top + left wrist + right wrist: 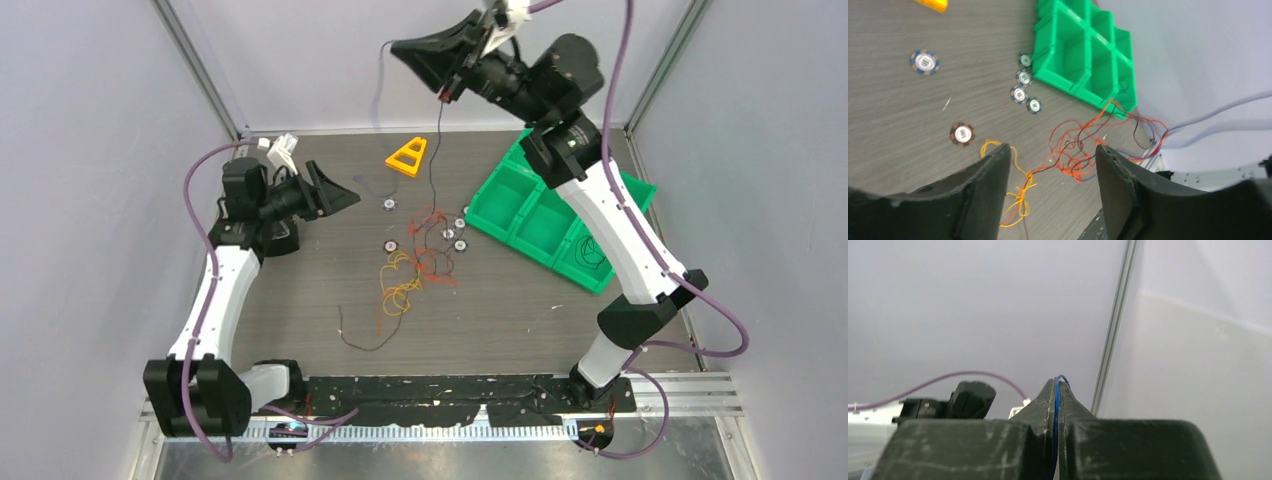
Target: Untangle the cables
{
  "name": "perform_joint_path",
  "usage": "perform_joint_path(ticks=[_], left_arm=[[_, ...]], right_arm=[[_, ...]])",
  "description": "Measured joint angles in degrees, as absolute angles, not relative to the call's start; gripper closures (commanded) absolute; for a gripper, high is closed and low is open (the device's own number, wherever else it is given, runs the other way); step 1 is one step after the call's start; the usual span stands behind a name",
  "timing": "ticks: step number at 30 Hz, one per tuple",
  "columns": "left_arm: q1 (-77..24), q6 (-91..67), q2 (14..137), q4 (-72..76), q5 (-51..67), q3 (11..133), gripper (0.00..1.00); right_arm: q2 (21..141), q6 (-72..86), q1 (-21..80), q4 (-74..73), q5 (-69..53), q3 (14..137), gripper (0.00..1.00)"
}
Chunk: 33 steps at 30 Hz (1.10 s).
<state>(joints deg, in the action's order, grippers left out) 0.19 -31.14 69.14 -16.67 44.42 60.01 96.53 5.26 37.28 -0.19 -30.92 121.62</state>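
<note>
The cables (420, 258) lie tangled mid-table: orange and red loops, yellow loops (398, 292) and a dark strand (365, 342). My right gripper (397, 47) is raised high at the back and shut on a thin blue wire (1056, 400). One thin strand (437, 150) hangs from it down to the tangle, and a long end (380, 80) droops off the tip. My left gripper (348, 197) hovers left of the tangle, open and empty. In the left wrist view the gripper (1053, 150) frames the orange-red tangle (1075, 155) and yellow loops (1018, 197) below it.
A green compartment bin (545, 215) sits at the right, also in the left wrist view (1083, 55). A yellow triangle (408, 157) lies at the back. Several small round discs (389, 244) (962, 134) are scattered around the tangle.
</note>
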Motion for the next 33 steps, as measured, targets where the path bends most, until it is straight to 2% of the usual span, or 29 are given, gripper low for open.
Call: perform_joint_path(ticks=[1, 2, 9, 17, 20, 22, 26, 31, 33], left_arm=[[0.3, -30.8, 67.7, -14.2, 45.5, 58.7, 0.08], [0.4, -30.6, 66.5, -12.1, 46.7, 57.8, 0.01], [-1.9, -27.8, 62.7, 1.2, 51.1, 57.4, 0.00], [-19.6, -18.9, 66.9, 11.2, 46.8, 59.1, 0.01], [-27.1, -15.4, 71.3, 14.1, 43.2, 60.6, 0.14], [-31.0, -14.1, 75.0, 15.9, 40.5, 61.6, 0.25], [-32.6, -13.2, 81.1, 16.5, 38.3, 61.5, 0.53], [-28.1, -10.6, 82.3, 11.8, 36.9, 52.1, 0.69], [-23.5, -9.8, 82.3, 6.8, 36.2, 48.0, 0.72]], right_arm=[[96.4, 5.9, 37.0, 1.1, -30.9, 122.7, 0.95], [95.9, 6.3, 36.9, 2.5, -30.9, 123.3, 0.95], [90.8, 8.0, 36.7, 9.0, -31.9, 120.9, 0.95], [94.6, 11.0, 36.8, 9.4, -32.2, 123.0, 0.95], [96.8, 12.3, 37.1, 8.8, -32.0, 124.2, 0.95], [98.1, 12.9, 37.3, 8.2, -31.9, 125.1, 0.94], [99.4, 13.5, 37.8, 7.0, -31.2, 128.2, 0.94], [99.2, 12.2, 36.7, 5.9, -29.5, 133.4, 0.95], [98.9, 11.6, 34.7, 5.2, -28.6, 135.9, 0.94]])
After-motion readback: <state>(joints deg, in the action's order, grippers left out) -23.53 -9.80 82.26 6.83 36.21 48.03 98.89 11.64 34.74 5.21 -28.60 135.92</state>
